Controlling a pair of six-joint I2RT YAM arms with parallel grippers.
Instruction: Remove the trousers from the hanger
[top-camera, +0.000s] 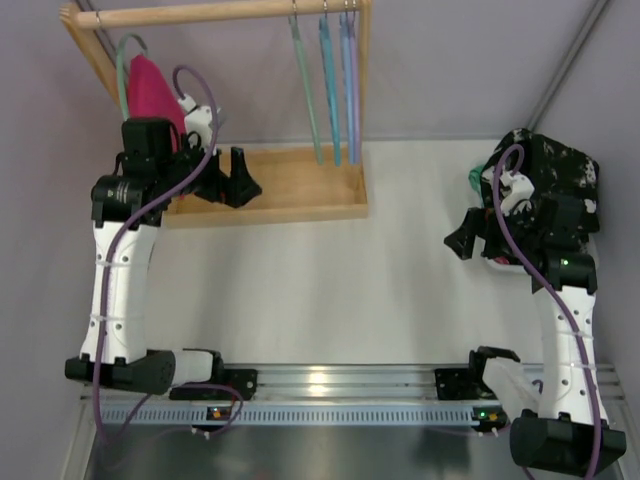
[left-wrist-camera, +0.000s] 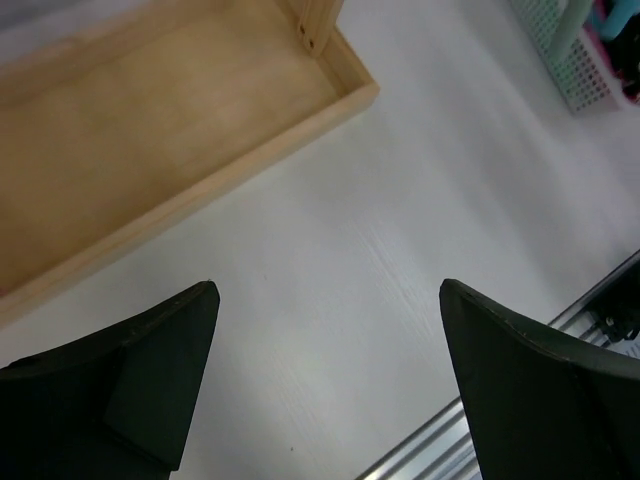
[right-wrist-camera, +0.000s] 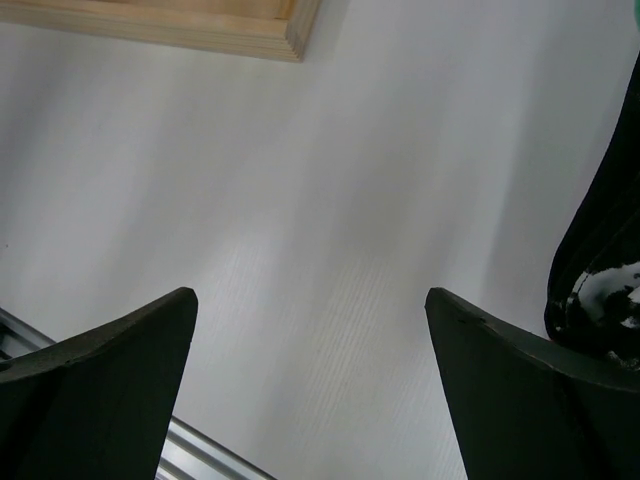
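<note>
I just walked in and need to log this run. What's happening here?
Nothing is held yet. The pink trousers hang on the green hanger at the left end of the wooden rail. The left gripper is open near the rack's tray. The right gripper, also open, hovers by the black speckled clothes.

The left arm (top-camera: 117, 285) and right arm (top-camera: 572, 340) wear white shells between black joint housings. A purple cable (top-camera: 96, 395) trails back from each arm's fingers (left-wrist-camera: 150, 385), which are matte black wedges with blunt tips.
</note>
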